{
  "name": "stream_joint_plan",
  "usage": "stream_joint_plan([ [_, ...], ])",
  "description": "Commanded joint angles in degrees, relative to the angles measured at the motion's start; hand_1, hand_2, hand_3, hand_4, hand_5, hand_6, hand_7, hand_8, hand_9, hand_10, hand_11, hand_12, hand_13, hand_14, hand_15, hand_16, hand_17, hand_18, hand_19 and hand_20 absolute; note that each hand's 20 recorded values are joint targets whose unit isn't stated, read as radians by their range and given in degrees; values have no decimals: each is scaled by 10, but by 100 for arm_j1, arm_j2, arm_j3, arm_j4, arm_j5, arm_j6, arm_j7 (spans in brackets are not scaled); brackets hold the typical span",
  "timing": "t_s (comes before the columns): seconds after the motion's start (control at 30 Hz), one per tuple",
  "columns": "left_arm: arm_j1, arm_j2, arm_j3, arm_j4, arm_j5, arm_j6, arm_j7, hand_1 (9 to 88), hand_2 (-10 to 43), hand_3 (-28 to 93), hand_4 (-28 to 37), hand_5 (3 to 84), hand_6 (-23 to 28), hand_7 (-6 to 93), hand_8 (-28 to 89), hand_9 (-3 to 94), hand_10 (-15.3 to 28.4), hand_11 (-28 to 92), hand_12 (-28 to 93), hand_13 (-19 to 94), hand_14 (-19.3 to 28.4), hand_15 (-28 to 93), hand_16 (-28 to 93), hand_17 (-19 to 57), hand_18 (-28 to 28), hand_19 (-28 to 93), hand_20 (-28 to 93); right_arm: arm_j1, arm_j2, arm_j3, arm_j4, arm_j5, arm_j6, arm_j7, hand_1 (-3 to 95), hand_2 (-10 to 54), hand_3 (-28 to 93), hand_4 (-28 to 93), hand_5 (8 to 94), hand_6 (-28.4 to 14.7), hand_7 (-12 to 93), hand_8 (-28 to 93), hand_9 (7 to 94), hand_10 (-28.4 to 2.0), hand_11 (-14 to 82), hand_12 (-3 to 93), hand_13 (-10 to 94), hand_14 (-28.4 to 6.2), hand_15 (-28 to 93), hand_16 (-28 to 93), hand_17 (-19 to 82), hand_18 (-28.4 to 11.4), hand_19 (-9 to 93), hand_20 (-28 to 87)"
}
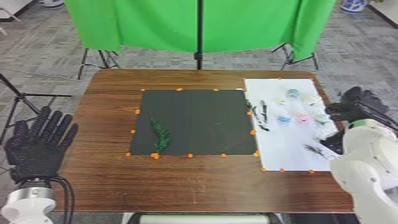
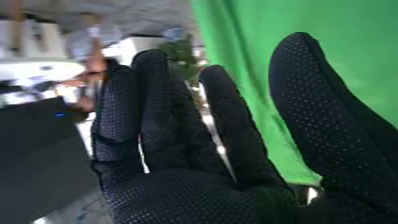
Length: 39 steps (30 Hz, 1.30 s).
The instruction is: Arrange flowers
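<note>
My right hand (image 1: 357, 106) is over the right edge of the white sheet (image 1: 280, 135). In the right wrist view the right hand (image 2: 191, 195) has its fingers straight and the thumb spread away, holding nothing. On the sheet lie a pink flower (image 1: 303, 119), a blue flower (image 1: 284, 119), other pale flowers and dark thin stems (image 1: 264, 112). A green leafy sprig (image 1: 161, 136) rests on the left part of the black mat (image 1: 200, 120). At the table's left side, my left hand (image 1: 35, 145) is open with fingers spread, away from the flowers.
The brown wooden table (image 1: 191, 185) surrounds the mat and sheet, whose edges carry orange markers. Behind the table hangs a green cloth (image 1: 142, 25) on a stand with a black pole (image 1: 200, 30). A tripod (image 1: 22, 97) stands beyond the left edge.
</note>
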Motion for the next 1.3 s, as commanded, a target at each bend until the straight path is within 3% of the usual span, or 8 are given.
stream_joint_plan([
  [0.03, -44, -39, 42, 32, -57, 124, -89, 262, 124, 724, -283, 411, 67, 99, -86, 356, 131, 145, 115, 266, 137, 264, -31, -24, 128, 239, 148, -1201, -388, 409, -200, -48, -359, 379, 441, -95, 763, -282, 549, -106, 134, -83, 535, -239, 169, 181, 455, -216, 577, 181, 261, -281, 828, 295],
  [0.37, 77, -54, -35, -8, -38, 105, -107, 262, 124, 726, -283, 417, 70, 104, -86, 361, 132, 153, 116, 269, 137, 272, -30, -24, 129, 242, 150, -1510, -515, 516, -178, -68, -610, 478, 488, -95, 768, -282, 603, -92, 166, -87, 544, -232, 166, 183, 441, -212, 553, 184, 251, -278, 816, 304],
  [0.67, 125, -87, -21, -32, -37, 94, -108, 264, 125, 723, -283, 417, 70, 106, -87, 362, 132, 154, 115, 269, 138, 275, -32, -24, 129, 244, 150, -1327, -529, 244, 425, -480, 92, 308, 524, -95, 765, -283, 650, -65, 232, -91, 574, -215, 218, 203, 444, -202, 587, 199, 270, -266, 834, 318],
  [0.7, 135, -95, -21, -37, -39, 91, -114, 265, 125, 722, -283, 417, 70, 105, -88, 361, 132, 153, 115, 269, 139, 275, -32, -24, 129, 244, 150, -1330, -529, 225, 464, -508, 167, 300, 539, -95, 742, -283, 660, -63, 242, -41, 587, -210, 234, 208, 454, -199, 595, 204, 274, -264, 836, 319],
  [0.73, 132, -96, -16, -33, -48, 86, -113, 265, 125, 722, -283, 417, 70, 106, -87, 361, 131, 153, 115, 269, 139, 276, -32, -24, 129, 244, 150, -1341, -520, 198, 500, -545, 290, 307, 590, -95, 671, -283, 681, -59, 260, 70, 615, -200, 259, 218, 474, -190, 600, 228, 284, -258, 840, 321],
  [0.9, 188, -119, -36, -52, -60, 98, -95, 264, 125, 723, -283, 417, 70, 106, -87, 362, 132, 155, 115, 270, 139, 279, -32, -24, 129, 244, 150, -1411, -553, 234, 495, -515, 441, 276, 654, -95, 644, -281, 745, -26, 322, 158, 746, -146, 161, 445, 538, -148, 583, 404, 307, -247, 847, 333],
  [1.13, 240, -136, -64, -62, -61, 74, -94, 264, 125, 723, -283, 417, 70, 106, -87, 363, 131, 155, 115, 270, 139, 279, -34, -24, 129, 244, 150, -1420, -451, 235, 219, -533, 747, 306, 650, -95, 675, -278, 762, -11, 377, 182, 791, -131, 202, 495, 594, -140, 603, 456, 337, -248, 866, 344],
  [1.3, 242, -128, -85, -41, -18, 7, -119, 263, 125, 724, -283, 417, 70, 105, -87, 362, 131, 154, 115, 271, 139, 281, -33, -24, 129, 245, 150, -1350, -343, 191, -205, -316, 952, 136, 645, -95, 663, -254, 740, -13, 404, 173, 830, -98, 242, 520, 657, -135, 664, 501, 388, -251, 918, 399],
])
